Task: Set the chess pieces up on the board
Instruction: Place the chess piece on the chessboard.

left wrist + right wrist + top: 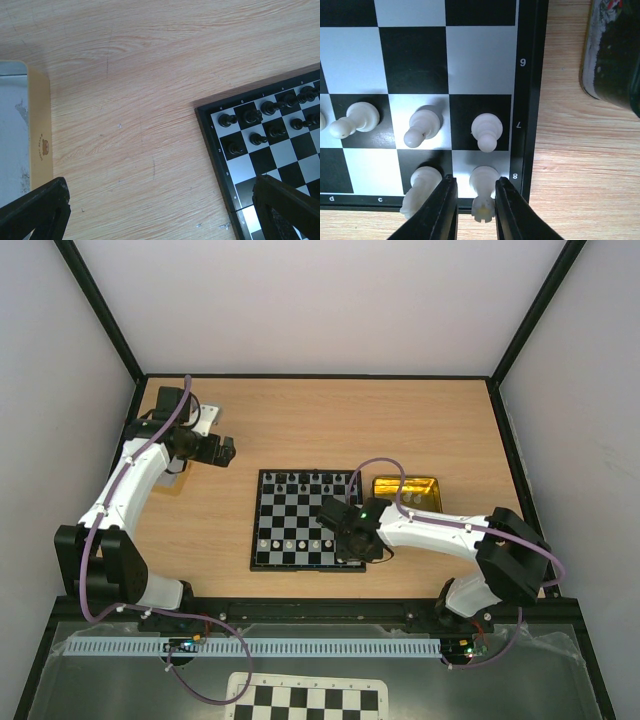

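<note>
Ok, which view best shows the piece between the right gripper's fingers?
Right wrist: the white piece stands close up between the right gripper's fingers. Top view: the gripper hides it. Left wrist: only the board's far corner.

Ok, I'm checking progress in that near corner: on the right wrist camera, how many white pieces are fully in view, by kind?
Pawns: 3
Rook, between the fingers of the right gripper: 1
Back-row piece, kind unclear: 1
Total: 5
</note>
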